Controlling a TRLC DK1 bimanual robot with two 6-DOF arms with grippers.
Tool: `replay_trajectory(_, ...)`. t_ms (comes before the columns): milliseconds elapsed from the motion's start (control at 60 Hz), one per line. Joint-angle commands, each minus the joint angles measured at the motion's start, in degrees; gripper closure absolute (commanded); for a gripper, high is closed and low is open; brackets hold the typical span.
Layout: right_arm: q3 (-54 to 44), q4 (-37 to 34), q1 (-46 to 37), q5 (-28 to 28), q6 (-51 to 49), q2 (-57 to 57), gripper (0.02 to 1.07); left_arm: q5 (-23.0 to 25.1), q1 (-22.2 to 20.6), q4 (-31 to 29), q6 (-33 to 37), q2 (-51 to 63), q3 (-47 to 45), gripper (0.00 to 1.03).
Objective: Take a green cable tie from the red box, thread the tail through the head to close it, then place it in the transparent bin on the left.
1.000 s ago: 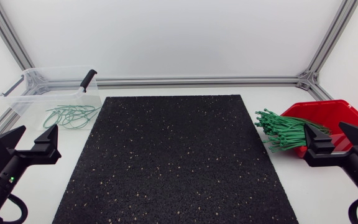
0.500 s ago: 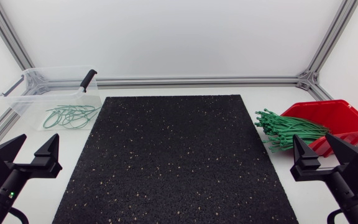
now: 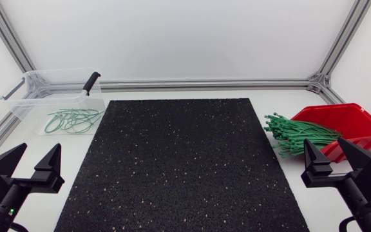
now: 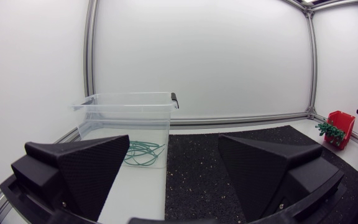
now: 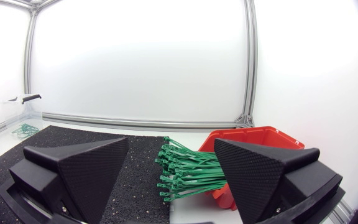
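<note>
**Inspector:** Arm poses?

**Assessor:** Two arms. The left gripper sits low at the near left corner, pointing up the table, its fingers spread wide with nothing held. The right gripper mirrors it at the near right, equally wide and empty.

**Inspector:** Count of items?

**Assessor:** One red plastic box, tilted, with a bundle of straight green cable ties spilling from it, too many to count. One transparent plastic bin at far left holds several closed green loops. One black speckled mat lies between them.
</note>
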Motion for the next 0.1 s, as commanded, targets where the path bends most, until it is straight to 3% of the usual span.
replay_trajectory(0,-1.28,0.84,0.40,-0.05,1.26,-0.32,0.07,-0.36,-0.30,-0.62,-0.03,-0.51,-2.39,0.04)
replay_trajectory(83,-1.28,0.84,0.40,-0.05,1.26,-0.32,0.07,-0.36,-0.30,-0.62,-0.03,-0.51,-2.39,0.04)
